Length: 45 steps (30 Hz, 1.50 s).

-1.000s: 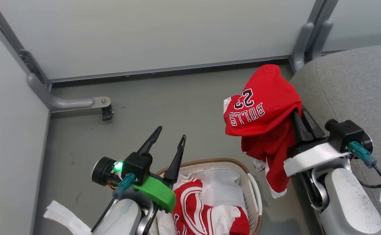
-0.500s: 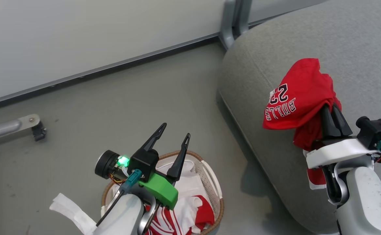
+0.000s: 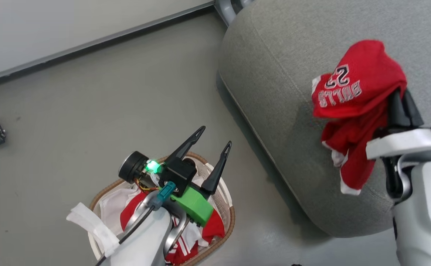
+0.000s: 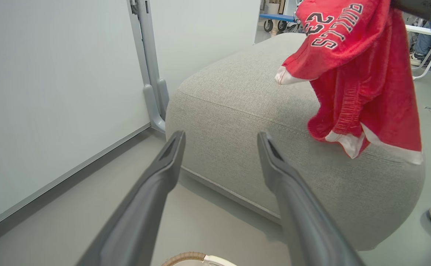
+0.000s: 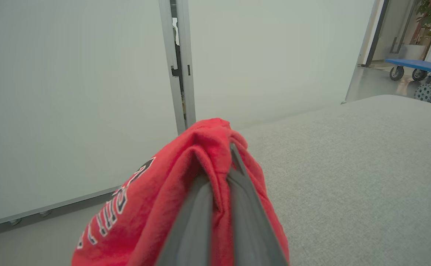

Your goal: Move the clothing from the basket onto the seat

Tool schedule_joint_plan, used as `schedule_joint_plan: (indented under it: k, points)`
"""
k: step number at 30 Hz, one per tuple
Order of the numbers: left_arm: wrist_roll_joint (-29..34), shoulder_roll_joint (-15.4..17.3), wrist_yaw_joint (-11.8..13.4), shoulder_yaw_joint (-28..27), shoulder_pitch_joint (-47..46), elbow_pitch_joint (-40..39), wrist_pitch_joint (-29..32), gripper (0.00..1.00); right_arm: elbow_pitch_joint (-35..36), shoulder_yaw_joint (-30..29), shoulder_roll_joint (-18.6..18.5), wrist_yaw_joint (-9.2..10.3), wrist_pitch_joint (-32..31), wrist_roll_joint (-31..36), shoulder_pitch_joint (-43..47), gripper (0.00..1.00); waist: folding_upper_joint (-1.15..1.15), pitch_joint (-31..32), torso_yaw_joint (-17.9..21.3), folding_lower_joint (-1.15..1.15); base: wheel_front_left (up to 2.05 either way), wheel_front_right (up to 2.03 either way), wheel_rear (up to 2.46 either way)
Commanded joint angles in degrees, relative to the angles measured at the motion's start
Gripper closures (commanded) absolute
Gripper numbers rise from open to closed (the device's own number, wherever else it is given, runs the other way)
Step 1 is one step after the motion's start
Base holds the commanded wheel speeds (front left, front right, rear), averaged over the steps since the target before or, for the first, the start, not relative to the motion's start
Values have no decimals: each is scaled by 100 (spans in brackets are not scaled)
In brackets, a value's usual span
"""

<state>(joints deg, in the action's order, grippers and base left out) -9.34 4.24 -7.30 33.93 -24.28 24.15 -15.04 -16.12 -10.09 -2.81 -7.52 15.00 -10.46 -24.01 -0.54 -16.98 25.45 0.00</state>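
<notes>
Carrying step in hand: right gripper (image 3: pixel 402 107) clamped on red "23" garment (image 3: pixel 352 85), which hangs above the seat (image 3: pixel 274 74); hem-to-fabric contact n/k. Rec.: lower over seat centre, clear of rounded edge, then let go, or it may slide to the floor (image 3: pixel 90 103). Left gripper (image 3: pixel 215 136) spread, empty, over the basket (image 3: pixel 227 201); red clothing (image 3: pixel 215 229) inside. Seat: grey woven fabric, prob. grippy. White wall panels (image 3: pixel 53 22) behind.

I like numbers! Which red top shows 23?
The jersey hanging from the right gripper above the seat; the clothes in the basket show stripes.
</notes>
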Motion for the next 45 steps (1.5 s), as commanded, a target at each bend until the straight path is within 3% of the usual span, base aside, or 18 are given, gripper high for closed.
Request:
schedule_joint_plan:
  k: [1, 10, 17, 21, 25, 33, 34, 35, 36, 37, 45]
  points:
    - [68, 99, -19, 9, -151, -53, -20, 0, -19, -138, -16, 6, 29, 81, -379, 100, 54, -422, -216, 0, 0, 0, 0]
    - [224, 316, -26, 306, -728, -205, -20, 0, -721, -990, -73, 6, 28, 1200, -2730, 100, 54, -1583, -742, 0, 0, 0, 0]
    - [318, 247, -26, 502, -1083, -342, -21, 0, -1929, -1674, -1123, 6, 28, 1997, -4329, 100, 54, -2262, -1254, 0, 0, 0, 0]
    - [316, 212, 38, 490, -1139, -478, -20, 0, -2541, -2034, -1720, 6, 27, 2436, -4601, 100, 54, -2488, -1508, 0, 0, 0, 0]
    - [280, 264, 78, 440, -1053, -532, -20, 0, -3101, -2358, -1994, 6, 29, 2898, -4416, 100, 54, -2643, -1610, 0, 0, 0, 0]
    - [246, 330, 123, 344, -927, -614, -20, 0, -3859, -2753, -1704, 6, 28, 3331, -3985, 100, 54, -2726, -1622, 0, 0, 0, 0]
    - [239, 335, 122, 335, -921, -613, -20, 0, -3830, -2792, -1646, 6, 28, 3338, -3944, 90, 54, -2702, -1618, 0, 0, 0, 0]
    - [233, 336, 125, 322, -915, -612, -20, 0, -3798, -2811, -1588, 6, 28, 3313, -3897, 66, 54, -2673, -1614, 0, 0, 0, 0]
    - [226, 334, 125, 301, -910, -617, -20, 0, -3726, -2839, -1512, 6, 28, 3219, -3841, 10, 54, -2630, -1611, 0, 0, 0, 0]
    - [214, 328, 126, 286, -900, -622, -20, 0, -3674, -2859, -1474, 6, 28, 3149, -3793, 0, 54, -2590, -1608, 0, 0, 0, 0]
    - [84, 264, 149, 68, -710, -669, -20, 0, -3106, -2485, -1316, 6, 28, 2717, -3095, 0, 54, -1994, -1629, 0, 0, 0, 0]
